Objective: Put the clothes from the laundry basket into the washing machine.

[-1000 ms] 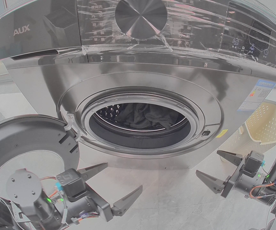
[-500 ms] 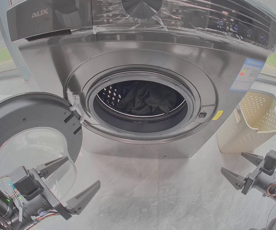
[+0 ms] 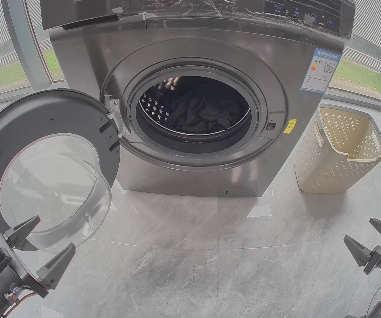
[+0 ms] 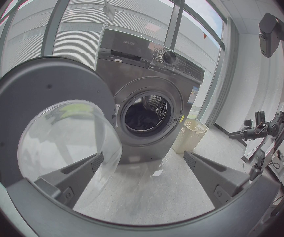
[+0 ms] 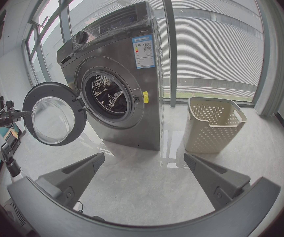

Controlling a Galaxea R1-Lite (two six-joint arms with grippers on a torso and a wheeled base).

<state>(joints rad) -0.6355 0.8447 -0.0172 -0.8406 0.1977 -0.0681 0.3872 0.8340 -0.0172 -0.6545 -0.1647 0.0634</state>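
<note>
Camera retreated; left tool [image 3: 54, 234] and right tool [image 3: 359, 230], both wide, sit far from the clothes [image 3: 197, 111].

You face the grey front-loading washing machine [image 3: 84, 62]. Its round door [image 3: 44, 115] is swung wide open on the hinge at the left of the opening, with the clear bowl of its window turned your way. In the drum [image 3: 155, 107] you can see dark clothes [image 3: 199, 111] lying in a crumpled heap low and toward the back. The cream laundry basket [image 3: 327, 168], with perforated walls, stands upright on the floor just beside the machine's right front corner. Its inner walls show bare.
</note>
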